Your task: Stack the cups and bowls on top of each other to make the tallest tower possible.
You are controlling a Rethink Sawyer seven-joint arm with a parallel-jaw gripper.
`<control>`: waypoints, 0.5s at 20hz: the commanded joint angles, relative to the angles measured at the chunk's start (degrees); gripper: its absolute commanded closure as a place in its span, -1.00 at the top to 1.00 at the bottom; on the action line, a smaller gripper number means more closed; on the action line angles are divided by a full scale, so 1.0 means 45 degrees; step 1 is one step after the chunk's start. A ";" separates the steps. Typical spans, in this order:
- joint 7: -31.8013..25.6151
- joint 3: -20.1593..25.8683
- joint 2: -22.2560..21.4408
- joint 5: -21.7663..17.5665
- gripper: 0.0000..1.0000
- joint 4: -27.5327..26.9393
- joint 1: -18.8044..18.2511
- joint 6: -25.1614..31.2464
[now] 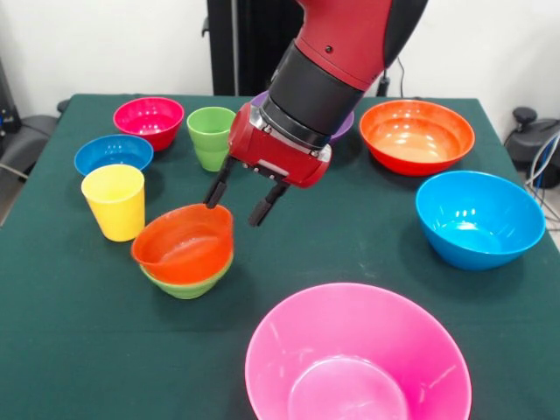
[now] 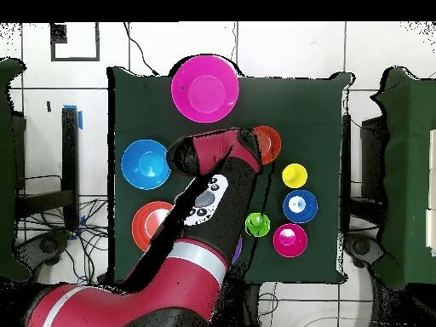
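Small dark blue bowl [image 1: 113, 153]: near the table's [image 1: 79, 341] left edge, upright, just behind the yellow cup.
Yellow cup [image 1: 115, 200]: upright, in front of the dark blue bowl and left of the nested pair.
Magenta-red bowl [image 1: 149, 121]: towards the far left corner, upright.
Nested pair: the small orange-red bowl [image 1: 184, 244] sits tilted inside the small light green bowl [image 1: 187, 283], left of the table's centre.
Green cup [image 1: 211, 137]: upright, just right of the magenta-red bowl, behind the nested pair.
Gripper [image 1: 238, 201]: fingers spread apart, holding nothing; one fingertip is at the orange-red bowl's far rim, the other hangs clear to the right.
Purple bowl [image 1: 344, 128]: mostly hidden behind the arm, near the far edge.
Large pink bowl [image 1: 357, 357]: at the near edge, right of centre.
Large orange bowl [image 1: 416, 135]: towards the far right corner.
Light blue bowl [image 1: 479, 218]: near the right edge, in front of the large orange bowl.
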 commanded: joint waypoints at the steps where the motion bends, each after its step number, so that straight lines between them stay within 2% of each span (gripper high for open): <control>1: 0.0652 0.1683 0.0712 -0.0047 1.00 -0.0463 -0.0209 0.0136; 10: 0.0675 0.1593 0.0769 -0.0098 1.00 -0.0512 -0.0120 0.0166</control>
